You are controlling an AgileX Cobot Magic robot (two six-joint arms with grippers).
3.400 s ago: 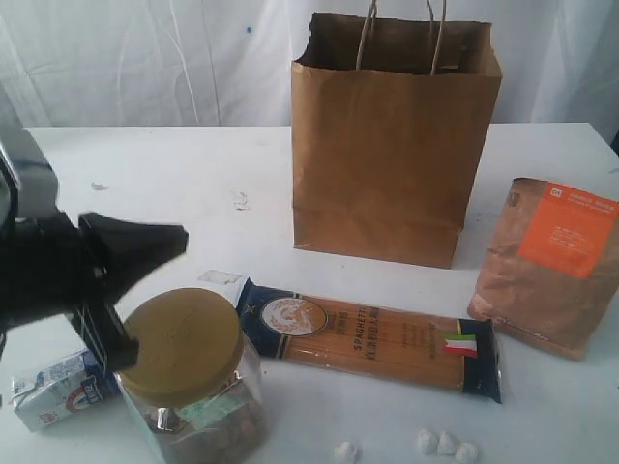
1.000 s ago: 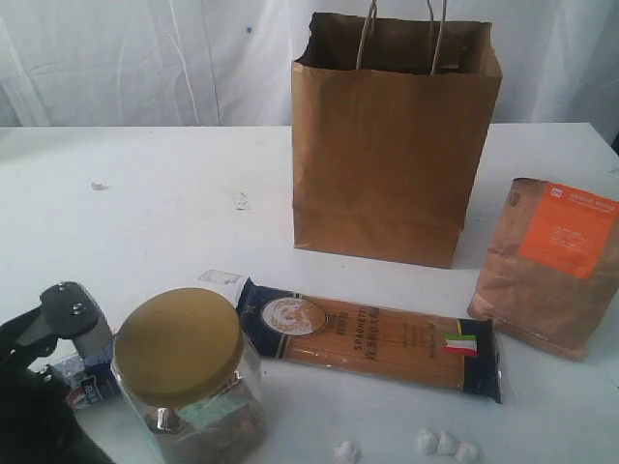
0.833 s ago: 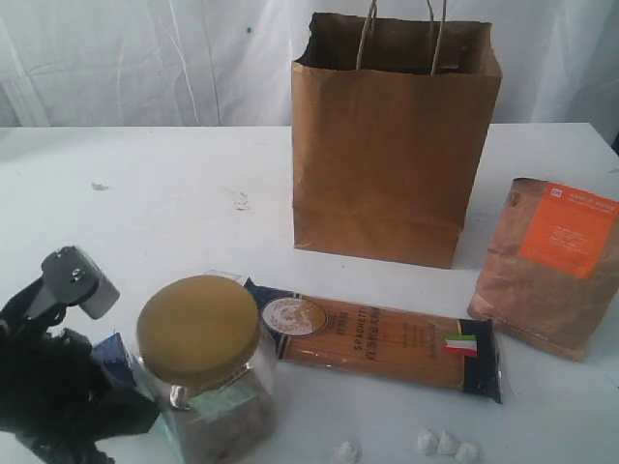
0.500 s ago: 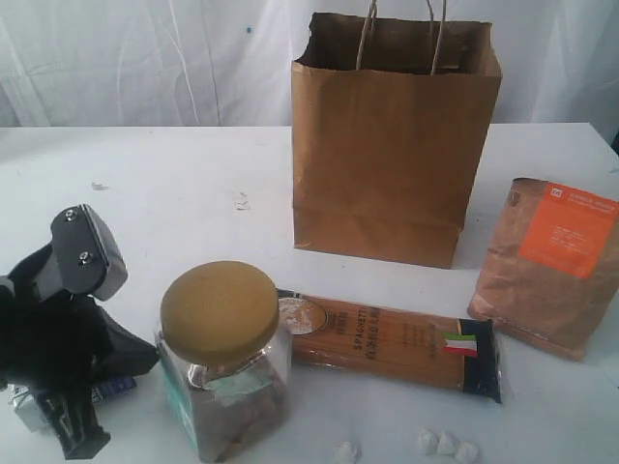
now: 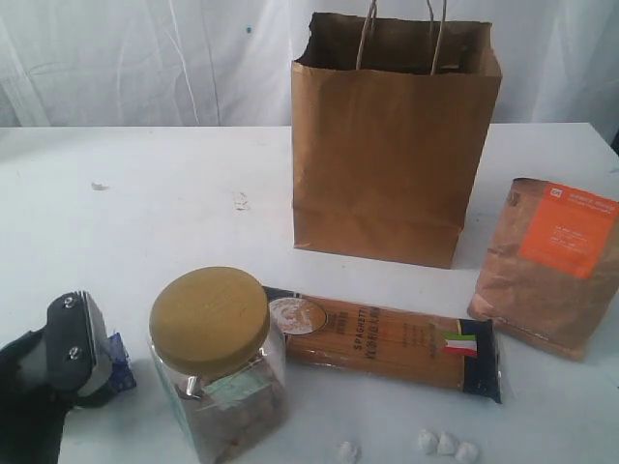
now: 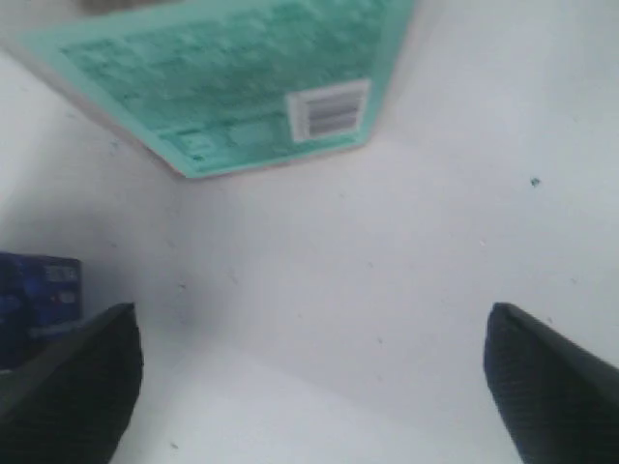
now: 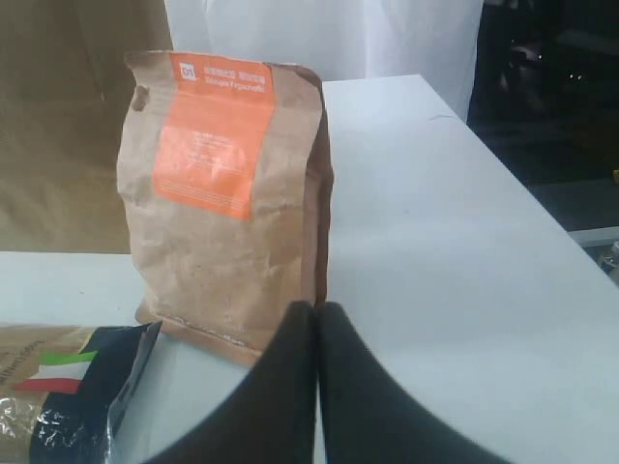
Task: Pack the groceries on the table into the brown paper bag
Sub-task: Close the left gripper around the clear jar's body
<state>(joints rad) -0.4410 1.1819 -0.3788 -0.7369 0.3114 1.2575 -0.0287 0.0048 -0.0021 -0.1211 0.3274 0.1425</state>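
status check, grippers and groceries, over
Left gripper open, empty, beside jar. Right gripper shut, facing pouch. Jar, spaghetti packet, pouch outside bag. No obstruction seen.

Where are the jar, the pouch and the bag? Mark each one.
jar (image 5: 209, 321): exterior view, middle of its gold lid.
pouch (image 7: 215, 145): right wrist view, on its orange label.
bag (image 5: 387, 164): exterior view, on its front wall.

"SPAGHETTI" runs along the long dark-blue spaghetti packet (image 5: 382, 340), beside an Italian flag mark (image 5: 460, 343); the orange label (image 5: 568, 230) on the brown pouch (image 5: 527, 290) bears unreadable white print.
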